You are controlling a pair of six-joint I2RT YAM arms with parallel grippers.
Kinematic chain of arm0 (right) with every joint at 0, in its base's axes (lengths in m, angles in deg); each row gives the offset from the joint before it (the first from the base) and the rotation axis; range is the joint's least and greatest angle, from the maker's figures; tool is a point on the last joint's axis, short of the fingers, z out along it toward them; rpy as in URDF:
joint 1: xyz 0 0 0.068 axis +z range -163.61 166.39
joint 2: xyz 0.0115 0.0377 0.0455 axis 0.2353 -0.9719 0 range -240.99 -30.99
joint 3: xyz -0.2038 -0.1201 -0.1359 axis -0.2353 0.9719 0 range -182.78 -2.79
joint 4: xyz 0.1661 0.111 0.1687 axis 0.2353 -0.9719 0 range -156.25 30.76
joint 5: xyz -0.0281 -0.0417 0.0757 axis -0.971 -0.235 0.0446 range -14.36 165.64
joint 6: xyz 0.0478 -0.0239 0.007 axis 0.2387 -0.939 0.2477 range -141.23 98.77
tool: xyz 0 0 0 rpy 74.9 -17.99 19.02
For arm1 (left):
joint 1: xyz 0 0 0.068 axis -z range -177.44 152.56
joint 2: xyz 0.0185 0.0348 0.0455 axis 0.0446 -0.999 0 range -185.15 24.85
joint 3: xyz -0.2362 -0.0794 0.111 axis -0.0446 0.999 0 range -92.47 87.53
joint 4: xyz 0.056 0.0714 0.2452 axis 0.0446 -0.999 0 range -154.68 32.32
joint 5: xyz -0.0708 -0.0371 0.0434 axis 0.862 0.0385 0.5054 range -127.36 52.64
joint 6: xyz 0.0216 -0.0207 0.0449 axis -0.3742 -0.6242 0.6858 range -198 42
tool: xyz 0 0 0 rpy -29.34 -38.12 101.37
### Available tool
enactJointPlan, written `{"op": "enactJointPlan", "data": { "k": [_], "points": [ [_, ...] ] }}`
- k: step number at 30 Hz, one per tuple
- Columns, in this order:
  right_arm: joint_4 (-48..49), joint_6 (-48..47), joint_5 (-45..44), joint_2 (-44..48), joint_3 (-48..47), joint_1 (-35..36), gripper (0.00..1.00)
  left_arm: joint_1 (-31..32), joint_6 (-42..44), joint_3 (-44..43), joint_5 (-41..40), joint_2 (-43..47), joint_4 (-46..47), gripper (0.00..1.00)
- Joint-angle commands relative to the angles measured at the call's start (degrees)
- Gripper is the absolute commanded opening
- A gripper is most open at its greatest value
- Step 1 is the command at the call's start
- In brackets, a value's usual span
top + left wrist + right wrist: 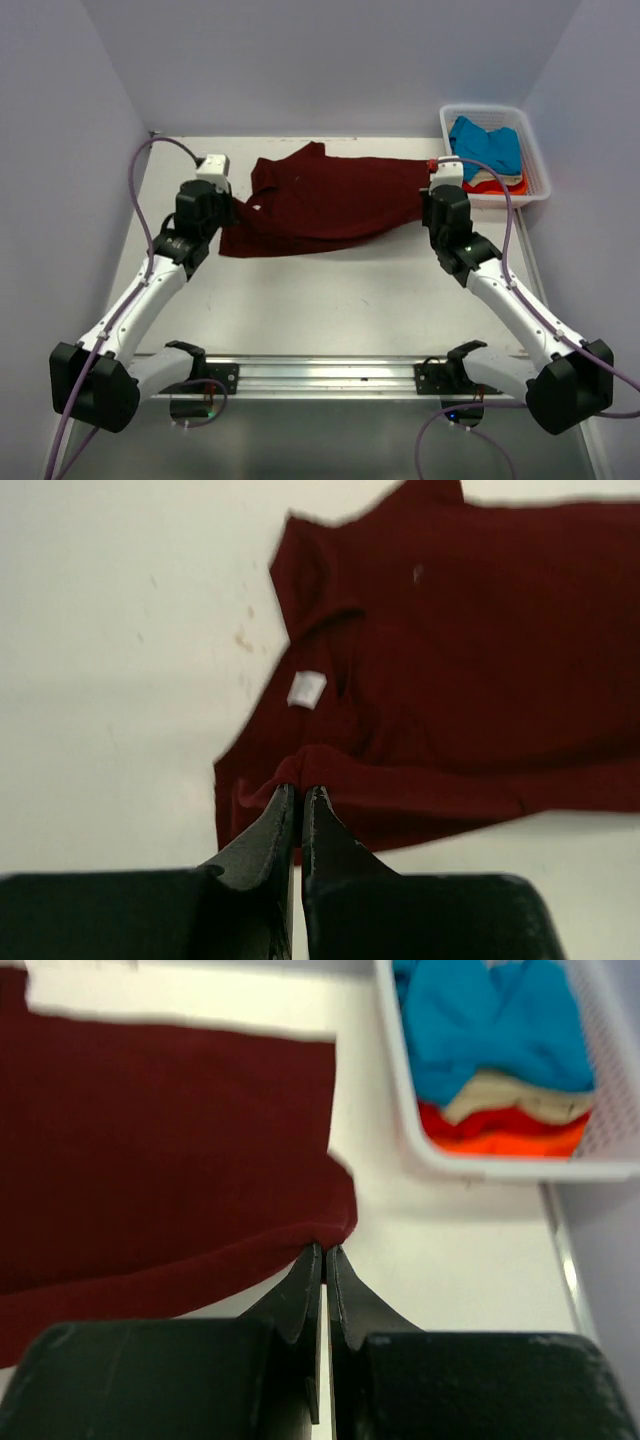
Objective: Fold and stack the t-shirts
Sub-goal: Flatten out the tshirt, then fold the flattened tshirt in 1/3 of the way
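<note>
A dark maroon t-shirt (pixel 330 205) lies spread across the far half of the table, folded over on itself, with a small white label (pixel 306 688) showing near its collar. My left gripper (pixel 301 788) is shut on the shirt's near left edge (pixel 330 765). My right gripper (pixel 325 1250) is shut on its near right corner (pixel 335 1222). From above, the left gripper (pixel 228 208) and the right gripper (pixel 428 200) hold the cloth at opposite ends. Other t-shirts, bright blue (pixel 487 143), cream (pixel 500 1093) and orange-red (pixel 505 1132), lie piled in a basket.
A white slatted plastic basket (pixel 538 165) stands at the table's far right corner, close to my right gripper. Purple walls close in the table on the left, far and right sides. Bare table top (pixel 340 300) lies between the shirt and the arm bases.
</note>
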State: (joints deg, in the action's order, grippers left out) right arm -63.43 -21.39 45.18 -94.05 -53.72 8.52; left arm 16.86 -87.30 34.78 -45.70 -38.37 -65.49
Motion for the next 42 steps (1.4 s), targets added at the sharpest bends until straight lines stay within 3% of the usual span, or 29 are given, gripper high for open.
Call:
{"op": "enactJointPlan", "data": {
  "k": [1,9,24,28,33,42],
  "points": [
    [-8.0,7.4,2.9,4.1,1.6,0.5,0.00,3.3,-6.4,3.0,-1.3,5.7,-2.6,0.00],
    [-22.3,11.7,3.6,8.7,-1.2,3.1,0.00,6.6,-15.0,3.5,0.9,15.6,-15.3,0.00],
    [-45.0,19.6,5.9,7.8,-7.2,4.1,0.00,6.7,-24.2,6.1,4.6,23.4,-34.5,0.00],
    [-43.1,19.8,2.4,7.2,-5.8,4.1,0.00,6.7,-24.7,8.6,2.5,23.1,-33.5,0.00],
    [-39.9,21.2,-0.8,-0.4,-3.9,4.1,0.00,6.7,-25.5,13.0,1.2,17.1,-23.8,0.00],
    [-36.5,25.4,-3.1,-16.4,-4.4,3.8,0.00,6.7,-23.2,8.6,-5.4,7.1,-16.7,0.00]
  ]
}}
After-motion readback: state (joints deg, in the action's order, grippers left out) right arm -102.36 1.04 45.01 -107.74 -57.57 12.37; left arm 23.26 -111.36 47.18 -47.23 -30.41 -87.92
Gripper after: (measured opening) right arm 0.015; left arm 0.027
